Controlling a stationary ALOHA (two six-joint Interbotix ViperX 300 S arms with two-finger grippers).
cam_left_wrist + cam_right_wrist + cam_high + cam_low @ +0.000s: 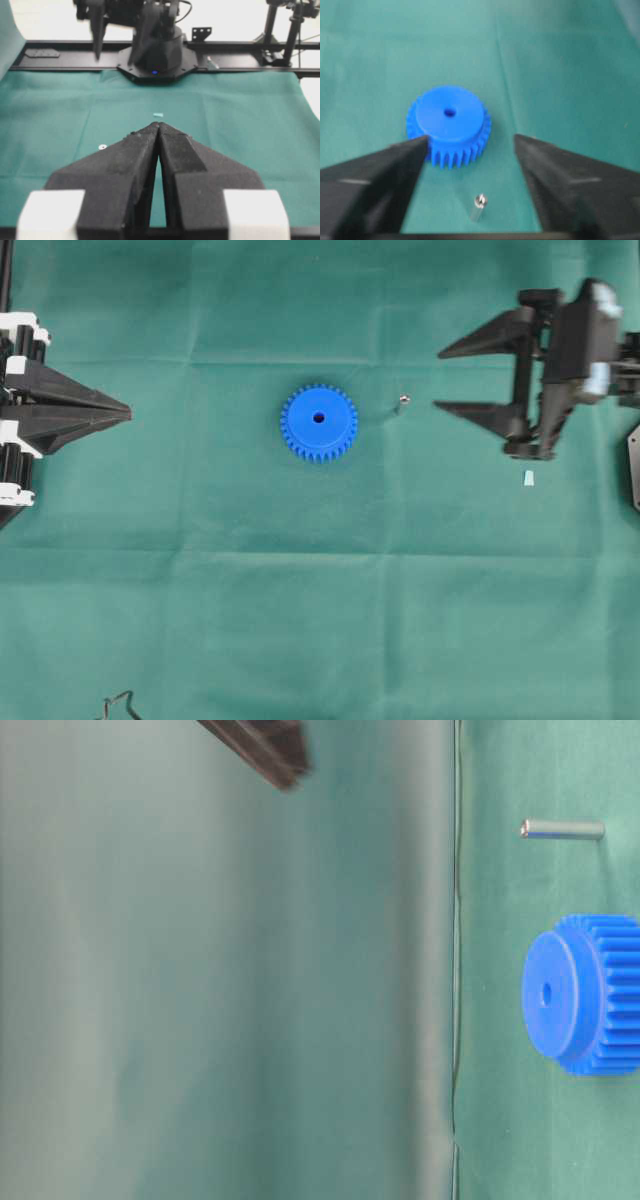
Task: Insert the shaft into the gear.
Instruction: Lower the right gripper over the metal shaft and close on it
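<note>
Shaft (402, 401) stands upright on the green counter (200, 590) just beside the blue gear (319, 422), not inserted, nothing held. Right claw (440, 380) wide, near shaft; left claw (128, 414) closed, empty. Grasp & insertion remain.

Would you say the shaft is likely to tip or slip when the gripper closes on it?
The shaft stands upright on a narrow end, so a nudge would probably topple it. Round, it would likely roll. Its shiny metal looks slippery.

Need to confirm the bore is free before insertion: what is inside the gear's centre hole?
Nothing visible: the gear lies flat on the green cloth, its centre hole dark and open. The shaft stands apart beside it. The hole's depth cannot be seen.
</note>
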